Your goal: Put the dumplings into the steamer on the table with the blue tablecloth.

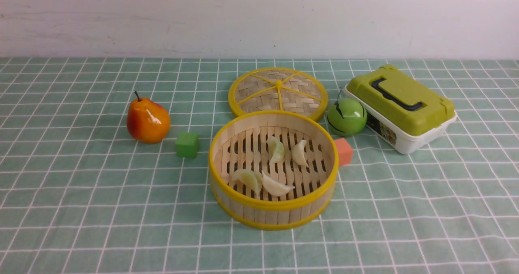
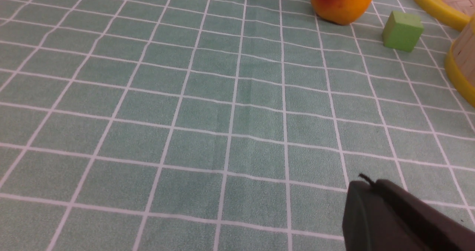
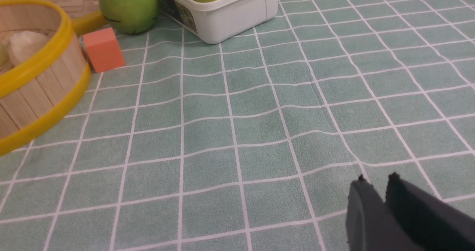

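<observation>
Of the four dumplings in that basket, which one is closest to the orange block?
The cream dumpling at the basket's far right; the other cream one lies nearer the front.

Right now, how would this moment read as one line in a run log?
dumplings: all four in steamer | left gripper: shut | right gripper: slightly open, empty

my left gripper (image 2: 365, 180), dark grey to black, narrow tapered fingers | my right gripper (image 3: 377, 180), matching grey-black, pointed tips

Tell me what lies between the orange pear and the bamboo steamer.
A green block sits on the cloth between the pear and the steamer, nearer the pear's side than the steamer's middle; the front view shows it.
</observation>
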Robot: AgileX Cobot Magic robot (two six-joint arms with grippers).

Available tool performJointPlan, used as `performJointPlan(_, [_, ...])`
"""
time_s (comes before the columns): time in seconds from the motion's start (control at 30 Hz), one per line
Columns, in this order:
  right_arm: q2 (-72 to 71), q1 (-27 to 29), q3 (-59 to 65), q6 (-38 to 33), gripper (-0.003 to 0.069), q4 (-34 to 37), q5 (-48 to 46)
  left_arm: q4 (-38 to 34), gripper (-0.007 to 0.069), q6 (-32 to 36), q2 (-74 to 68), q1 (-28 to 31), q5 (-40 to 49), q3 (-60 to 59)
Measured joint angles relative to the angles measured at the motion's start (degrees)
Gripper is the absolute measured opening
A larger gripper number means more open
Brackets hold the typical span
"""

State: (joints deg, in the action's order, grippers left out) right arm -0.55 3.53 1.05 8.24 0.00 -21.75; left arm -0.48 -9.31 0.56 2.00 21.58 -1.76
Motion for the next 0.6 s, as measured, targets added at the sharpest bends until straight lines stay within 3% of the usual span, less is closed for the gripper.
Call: performJointPlan(0.6, [0.0,0.0,0.0,0.0,0.0104,0.0,0.0,0.0,-0.0014,0.0,0.0,0.0,0.0,0.0])
